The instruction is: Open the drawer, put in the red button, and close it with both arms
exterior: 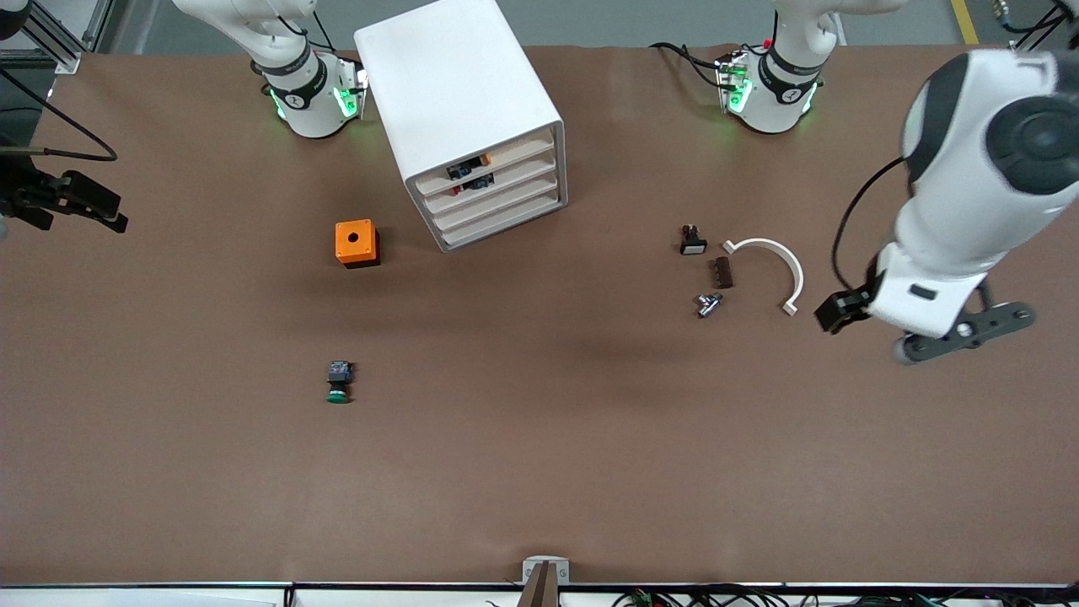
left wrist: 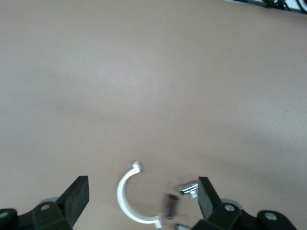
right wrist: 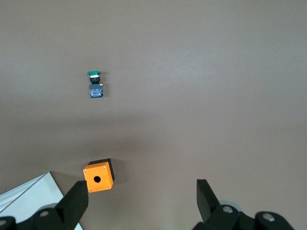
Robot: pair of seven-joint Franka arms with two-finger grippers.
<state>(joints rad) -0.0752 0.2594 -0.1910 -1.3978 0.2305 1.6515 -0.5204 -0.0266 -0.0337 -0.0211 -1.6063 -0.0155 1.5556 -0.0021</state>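
1. We see the brown table [exterior: 539, 472] filling the front view, with both arms' bases along its edge farthest from the front camera.
2. The white cabinet [exterior: 455, 84] stands between the bases. Its front is turned toward the front camera and partly toward the left arm's end of the table.
3. The drawer [exterior: 523, 173], second from the top, sits pushed in, level with the other three. Its long axis runs slantwise along the cabinet front.
4. The left gripper [left wrist: 142, 184] hangs over the left arm's end of the table, above a white half ring [exterior: 780, 261]. Its fingers stand wide apart, holding and touching nothing.
5. The right gripper [right wrist: 141, 188] hangs over the right arm's end. It is also spread wide and empty, with an orange box [exterior: 356, 243] below it.
6. We make out the red button [exterior: 469, 185] only as a small dark shape with a red spot inside the drawer, at its front. We cannot tell which way it points.
7. A green button [exterior: 339, 382] lies on its side nearer the front camera than the orange box, cap toward that camera.
8. Beside the half ring lie a white-capped button [exterior: 692, 240], a brown piece [exterior: 722, 272] and a small metal part [exterior: 708, 303].
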